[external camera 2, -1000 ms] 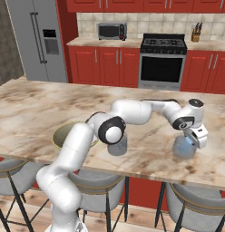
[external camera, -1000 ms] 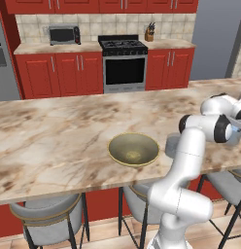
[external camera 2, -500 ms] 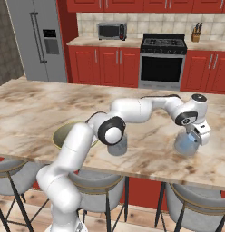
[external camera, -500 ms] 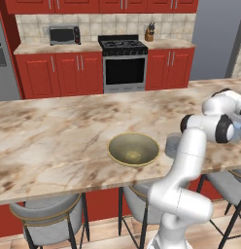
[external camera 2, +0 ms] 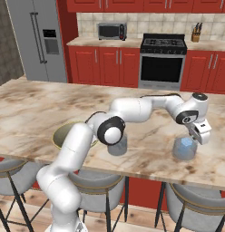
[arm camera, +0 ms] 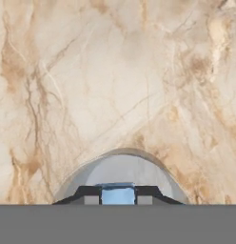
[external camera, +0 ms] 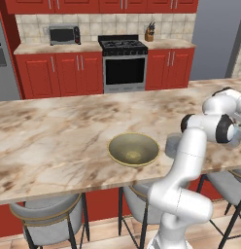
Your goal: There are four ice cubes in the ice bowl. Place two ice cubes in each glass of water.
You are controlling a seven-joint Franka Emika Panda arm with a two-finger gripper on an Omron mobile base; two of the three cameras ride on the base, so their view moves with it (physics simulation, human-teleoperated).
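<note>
Hand (external camera 2: 200, 135) has drifted slightly toward the right end of the table (external camera 2: 37, 104) since a second ago and hangs tilted over the right glass (external camera 2: 184, 150); bowl and both glasses unchanged. Right glass stands near the front edge, toward the right end. Left glass (external camera 2: 118, 145) is also by the front edge, just right of the ice bowl (external camera: 112, 146) and partly behind the arm. In the hand view one ice cube (arm camera: 118, 195) fills the gap between the two finger tips, with the glass rim curving right behind it. Cannot tell whether the fingers are clamped on this cube or it already lies in the glass and is merely seen between them. The right base view shows a pale blue patch at the mouth of the right glass, just under the fingers. Contents of the bowl are too faint to count. Handling judgement: the cubes are small, light, rigid and likely slick, so they should be pinched on two opposite flat faces, centred between the pads, with a modest squeeze. A corner grip would probably let one squirt out. Release low over the glass mouth to avoid a bounce off the rim.
</note>
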